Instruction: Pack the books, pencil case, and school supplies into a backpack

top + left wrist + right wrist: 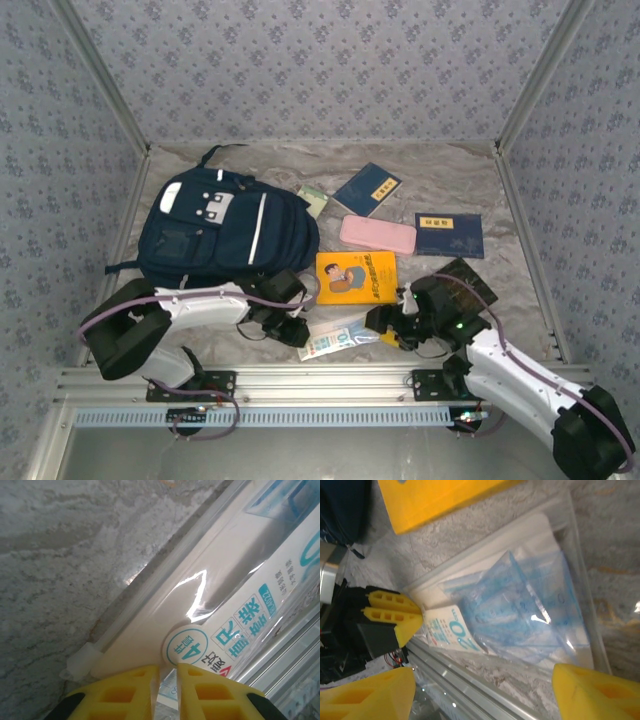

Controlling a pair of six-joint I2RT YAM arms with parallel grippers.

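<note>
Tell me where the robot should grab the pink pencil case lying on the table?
Probably across the middle of the pink pencil case, coming straight down from above. It lies flat, long and narrow, so the jaws should fit over its short width. A navy book sits close by its right end and the orange book on its near side, so sideways looks cramped.

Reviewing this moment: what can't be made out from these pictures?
Top view: black book with a gold pattern, partly covered by the right arm.
Top view: navy blue fabric backpack, near edge behind the left arm; open or zipped, cannot tell.
Left wrist view: clear printed plastic packet, cut off by the frame edges.
Right wrist view: its contents, blurred by crumpled film.
</note>
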